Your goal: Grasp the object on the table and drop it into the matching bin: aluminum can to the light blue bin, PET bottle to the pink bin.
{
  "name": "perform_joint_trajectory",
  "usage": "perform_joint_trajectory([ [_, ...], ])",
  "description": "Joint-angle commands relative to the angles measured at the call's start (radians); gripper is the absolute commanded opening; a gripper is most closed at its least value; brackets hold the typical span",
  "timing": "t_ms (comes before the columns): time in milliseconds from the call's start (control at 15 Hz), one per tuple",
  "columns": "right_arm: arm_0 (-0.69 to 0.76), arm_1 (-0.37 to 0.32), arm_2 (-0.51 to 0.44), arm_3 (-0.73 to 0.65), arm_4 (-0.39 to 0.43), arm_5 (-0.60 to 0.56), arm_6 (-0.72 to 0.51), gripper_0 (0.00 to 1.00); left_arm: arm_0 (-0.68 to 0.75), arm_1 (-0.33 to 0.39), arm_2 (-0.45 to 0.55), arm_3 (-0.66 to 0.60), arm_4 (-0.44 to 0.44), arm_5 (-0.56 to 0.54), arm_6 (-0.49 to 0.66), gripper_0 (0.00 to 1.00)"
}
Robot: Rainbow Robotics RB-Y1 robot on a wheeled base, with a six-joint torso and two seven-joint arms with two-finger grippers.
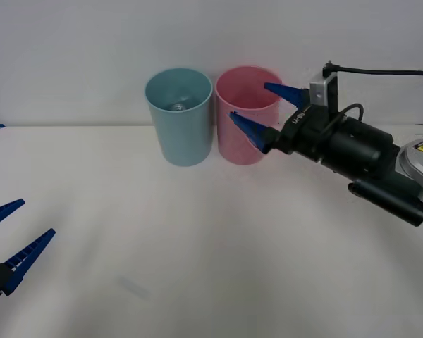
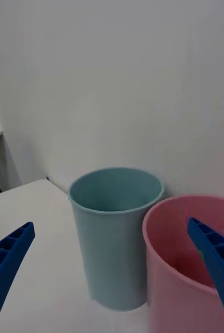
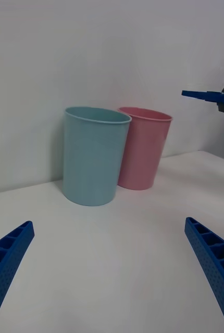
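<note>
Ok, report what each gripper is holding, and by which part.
Nothing held. The right gripper is open by the pink bin; the left gripper is open over the table.

wall [image 1: 77,49]: plain white, behind table | black cable [image 1: 388,71]: upper right

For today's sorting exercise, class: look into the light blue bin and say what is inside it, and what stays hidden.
In the front view, a small silvery round shape lies at the bottom of the light blue bin, probably the can's top. The bin's wall hides the rest of it.
</note>
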Motion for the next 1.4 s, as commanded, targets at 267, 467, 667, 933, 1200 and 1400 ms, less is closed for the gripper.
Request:
perform_joint_trajectory([
  [267, 0.168, -0.004, -0.154, -0.001, 0.003, -0.157, 0.073, 1.00, 0.000, 0.000, 0.000, 0.000, 0.000, 0.000, 0.000, 1.00],
  [467, 0.251, -0.009, -0.205, -0.001, 0.001, -0.178, 0.182, 1.00, 0.000, 0.000, 0.000, 0.000, 0.000, 0.000, 0.000, 1.00],
  [667, 0.337, -0.010, -0.259, -0.001, 0.003, -0.209, 0.198, 1.00, 0.000, 0.000, 0.000, 0.000, 0.000, 0.000, 0.000, 1.00],
  [933, 0.453, 0.002, -0.360, -0.001, 0.003, -0.289, 0.198, 1.00, 0.000, 0.000, 0.000, 0.000, 0.000, 0.000, 0.000, 1.00],
  [1200, 0.556, 0.097, -0.558, 0.000, 0.086, -0.441, 0.177, 1.00, 0.000, 0.000, 0.000, 0.000, 0.000, 0.000, 0.000, 1.00],
  [1400, 0.590, 0.190, -0.699, -0.001, 0.181, -0.549, 0.155, 1.00, 0.000, 0.000, 0.000, 0.000, 0.000, 0.000, 0.000, 1.00],
])
